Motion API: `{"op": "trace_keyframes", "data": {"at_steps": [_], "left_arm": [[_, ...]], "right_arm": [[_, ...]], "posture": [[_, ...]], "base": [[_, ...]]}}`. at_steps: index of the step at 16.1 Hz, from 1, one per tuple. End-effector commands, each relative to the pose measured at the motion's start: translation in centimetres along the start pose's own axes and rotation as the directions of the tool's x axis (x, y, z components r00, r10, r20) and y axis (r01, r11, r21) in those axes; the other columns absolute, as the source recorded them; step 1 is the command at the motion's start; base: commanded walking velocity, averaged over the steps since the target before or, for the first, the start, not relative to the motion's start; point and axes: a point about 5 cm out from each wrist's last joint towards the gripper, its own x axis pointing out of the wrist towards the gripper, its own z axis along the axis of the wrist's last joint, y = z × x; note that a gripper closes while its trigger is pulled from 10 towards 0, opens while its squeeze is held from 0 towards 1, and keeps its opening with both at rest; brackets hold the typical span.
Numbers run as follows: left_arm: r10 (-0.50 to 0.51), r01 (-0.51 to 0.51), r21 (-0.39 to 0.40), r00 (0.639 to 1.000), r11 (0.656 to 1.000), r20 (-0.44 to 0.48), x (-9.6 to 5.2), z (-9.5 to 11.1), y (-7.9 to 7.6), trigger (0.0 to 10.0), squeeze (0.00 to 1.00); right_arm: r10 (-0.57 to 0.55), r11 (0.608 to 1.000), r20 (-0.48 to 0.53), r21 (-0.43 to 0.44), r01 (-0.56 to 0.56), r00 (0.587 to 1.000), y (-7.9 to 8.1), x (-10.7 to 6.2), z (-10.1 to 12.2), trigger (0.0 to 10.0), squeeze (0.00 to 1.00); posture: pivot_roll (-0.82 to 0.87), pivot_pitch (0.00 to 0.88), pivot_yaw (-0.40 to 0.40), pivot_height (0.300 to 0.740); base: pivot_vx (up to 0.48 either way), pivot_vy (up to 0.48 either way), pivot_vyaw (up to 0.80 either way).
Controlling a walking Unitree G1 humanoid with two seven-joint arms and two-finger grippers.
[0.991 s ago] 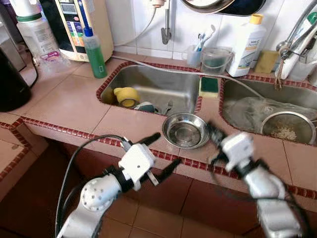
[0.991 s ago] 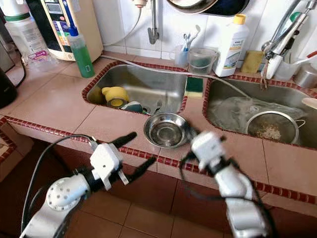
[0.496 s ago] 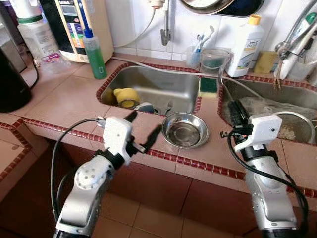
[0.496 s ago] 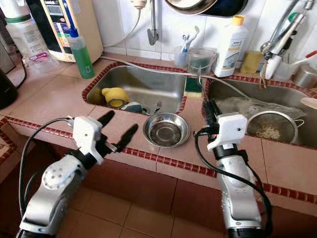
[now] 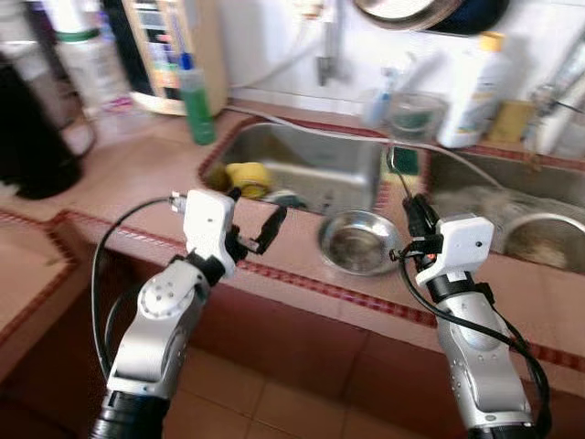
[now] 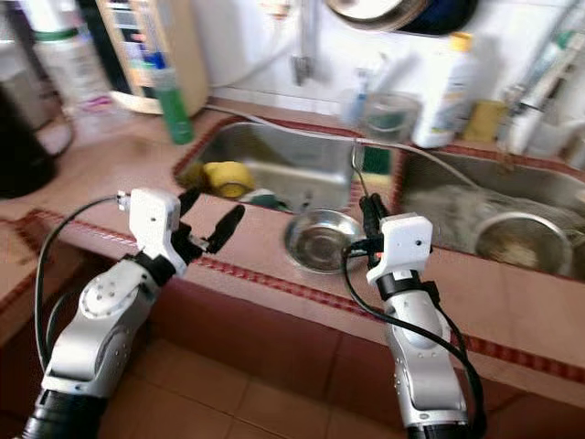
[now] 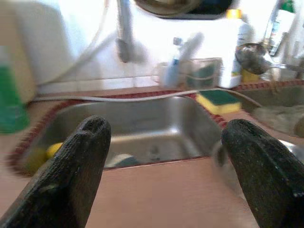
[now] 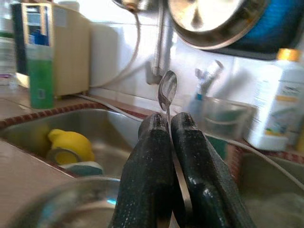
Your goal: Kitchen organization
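Observation:
My right gripper [image 5: 410, 211] is shut on a thin metal spoon [image 8: 167, 90], which stands upright above the fingers [image 8: 151, 156]. It hovers just right of a round steel bowl [image 5: 358, 242] sitting on the tiled counter near the front edge. My left gripper [image 5: 256, 208] is open and holds nothing; it hangs over the counter strip left of the bowl, in front of the left sink [image 5: 320, 155]. In that sink lie a yellow cup [image 5: 247, 176] and some dishes. The views are blurred.
A green bottle [image 5: 195, 101] and an appliance [image 5: 174, 46] stand at the back left. The right sink [image 5: 548, 215] holds a strainer [image 5: 541, 242]. A white bottle [image 5: 475, 87], a sponge [image 7: 216, 97] and a cup of brushes [image 6: 361, 101] line the back wall.
Both arms rose a little higher above the counter. My right gripper, with the spoon, stayed close to the bowl. The camera shifted and the picture blurred.

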Motion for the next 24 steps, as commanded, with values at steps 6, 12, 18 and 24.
{"op": "trace_keyframes", "data": {"at_steps": [6, 12, 18, 24], "left_arm": [[0.058, -0.057, 0.025, 0.998, 0.998, -0.010, 0.1, -0.1, 1.5, 10.0, 0.00], [0.062, -0.062, 0.031, 0.998, 0.998, -0.007, 0.2, -0.1, 1.6, 10.0, 0.00], [0.051, -0.051, 0.062, 0.999, 0.997, -0.001, 0.4, -0.1, 1.2, 10.0, 0.00], [0.047, -0.048, 0.075, 0.999, 0.996, 0.009, 0.5, 0.0, 1.4, 10.0, 0.00]], "right_arm": [[0.021, 1.000, 0.019, -0.009, -0.021, 1.000, 0.8, 0.8, 0.5, 10.0, 0.00], [0.029, 1.000, 0.020, -0.009, -0.028, 0.999, 1.0, 1.1, 0.6, 10.0, 0.00], [0.025, 1.000, 0.005, -0.008, -0.025, 1.000, 1.0, 1.4, 0.5, 10.0, 0.00], [0.032, 0.999, 0.024, -0.004, -0.032, 0.999, 1.3, 1.5, 0.7, 10.0, 0.00]], "posture": [[-0.15, 0.000, 0.015, 0.740], [-0.15, 0.000, 0.010, 0.740], [-0.16, 0.002, 0.007, 0.740], [-0.16, 0.002, 0.008, 0.740]], "base": [[0.000, 0.221, 0.00], [0.000, 0.146, 0.00], [0.000, 0.000, -0.64], [0.000, 0.000, -0.51]]}}
